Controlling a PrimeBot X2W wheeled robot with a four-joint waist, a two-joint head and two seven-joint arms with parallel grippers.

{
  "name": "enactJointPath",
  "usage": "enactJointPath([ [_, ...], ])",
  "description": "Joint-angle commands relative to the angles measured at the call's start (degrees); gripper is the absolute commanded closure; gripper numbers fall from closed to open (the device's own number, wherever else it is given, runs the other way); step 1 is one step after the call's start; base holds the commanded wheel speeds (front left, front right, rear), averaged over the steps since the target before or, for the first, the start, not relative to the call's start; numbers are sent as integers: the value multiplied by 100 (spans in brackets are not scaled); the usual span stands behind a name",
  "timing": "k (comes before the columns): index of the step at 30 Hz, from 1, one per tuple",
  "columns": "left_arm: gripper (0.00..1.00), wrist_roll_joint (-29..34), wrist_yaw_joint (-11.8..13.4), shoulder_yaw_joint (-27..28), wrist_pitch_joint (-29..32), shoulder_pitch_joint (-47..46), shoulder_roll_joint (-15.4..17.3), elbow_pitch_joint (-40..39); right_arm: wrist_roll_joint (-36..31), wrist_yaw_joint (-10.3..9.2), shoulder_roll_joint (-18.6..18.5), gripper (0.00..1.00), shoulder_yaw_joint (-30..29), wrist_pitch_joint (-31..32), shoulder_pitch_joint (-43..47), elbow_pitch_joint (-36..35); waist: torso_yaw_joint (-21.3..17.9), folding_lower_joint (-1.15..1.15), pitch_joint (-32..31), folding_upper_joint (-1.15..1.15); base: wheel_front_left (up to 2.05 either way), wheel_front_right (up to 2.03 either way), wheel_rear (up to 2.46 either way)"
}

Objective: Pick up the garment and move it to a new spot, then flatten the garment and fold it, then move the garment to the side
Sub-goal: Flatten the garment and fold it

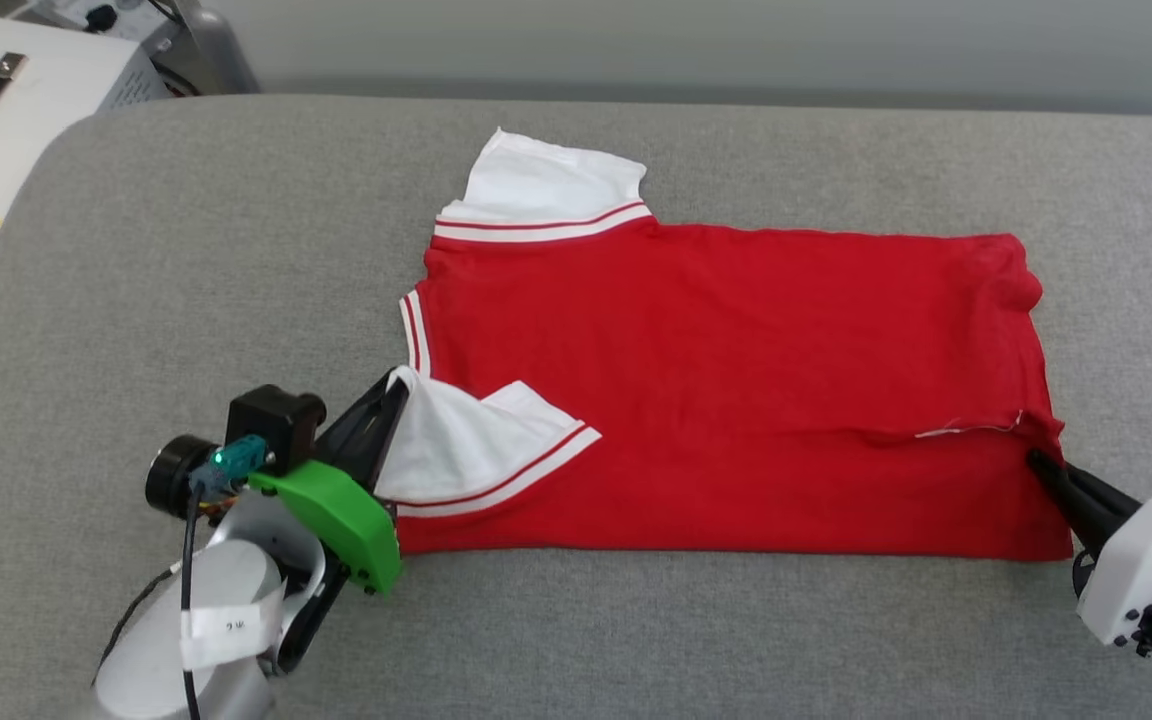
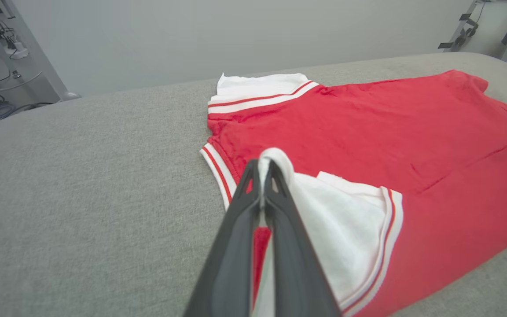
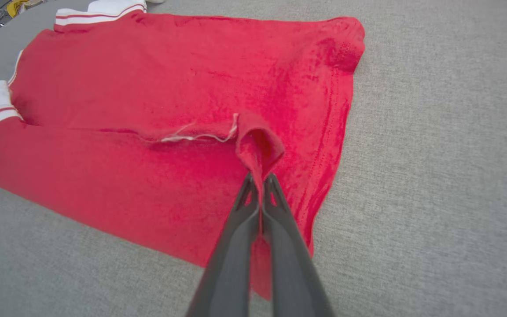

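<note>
The garment is a red jersey shirt lying plain side up across the grey padded surface, its near long edge folded over onto the body. One white sleeve points away at the far left. My left gripper is shut on the white cloth of the near sleeve at the collar end, fingertips pinching a raised fold. My right gripper is shut on a pinch of red hem at the right end, lifting a small peak there.
The grey padded surface extends well beyond the shirt on all sides, with a rounded far-left corner. A white box with a black strap stands off the surface at the far left. A plain wall rises behind.
</note>
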Motion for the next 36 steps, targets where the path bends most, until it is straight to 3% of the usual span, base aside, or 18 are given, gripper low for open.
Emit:
enactJointPath([
  [1, 100, 78, -62, -29, -15, -223, -51, 175, -45, -4, 21, 100, -14, 49, -176, 53, -131, 0, 443, 0, 0, 0, 0],
  [10, 100, 32, -293, -278, -196, -934, -320, 1630, -83, -4, 151, 100, 217, 276, -695, 584, -192, 0, 896, 0, 0, 0, 0],
  [18, 100, -147, -354, -620, -370, -1009, -538, 2484, -7, -4, 203, 100, 451, 140, -763, 847, -180, 0, 834, 0, 0, 0, 0],
  [19, 72, -267, -357, -743, -413, -1002, -559, 2568, 27, -4, 185, 51, 409, 43, -709, 852, -156, 0, 701, 0, 0, 0, 0],
  [20, 0, -295, -358, -767, -427, -1007, -535, 2585, 1, -4, 179, 0, 371, -25, -684, 838, -147, 0, 643, 0, 0, 0, 0],
  [29, 0, -395, -359, -802, -390, -1135, -51, 2299, -227, -4, 165, 0, -160, -374, -205, 265, -55, 0, 80, 0, 0, 0, 0],
  [36, 0, -885, -360, -969, 753, -1357, 463, 1486, -558, -4, 175, 0, -778, -165, 158, -362, 24, 0, -122, 0, 0, 0, 0],
])
